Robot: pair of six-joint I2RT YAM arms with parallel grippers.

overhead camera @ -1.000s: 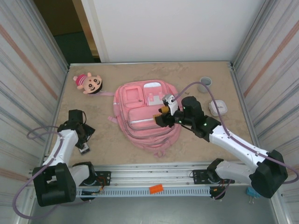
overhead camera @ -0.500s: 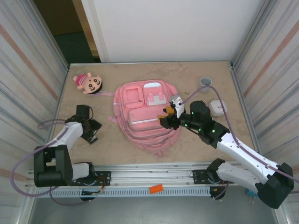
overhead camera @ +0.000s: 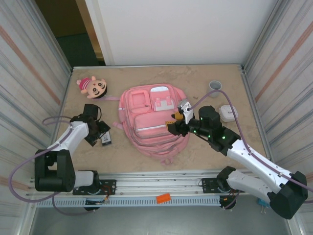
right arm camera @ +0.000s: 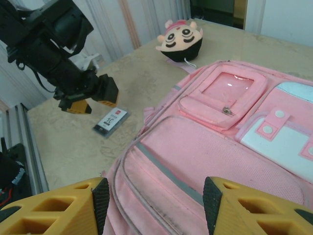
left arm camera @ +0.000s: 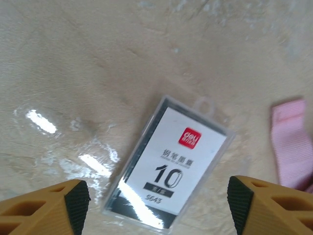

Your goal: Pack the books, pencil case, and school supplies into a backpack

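Beige stone-look table, ribbed metal walls around. Pink backpack is laid flat at centre. Black-and-white card, cased in clear plastic, is seen flat on the table just left of it. It is judged light, stiff and slick, best pinched across the long edges. Left gripper is pointed down over the card, jaws open. Right gripper is stretched high over the backpack's right part, open and empty.
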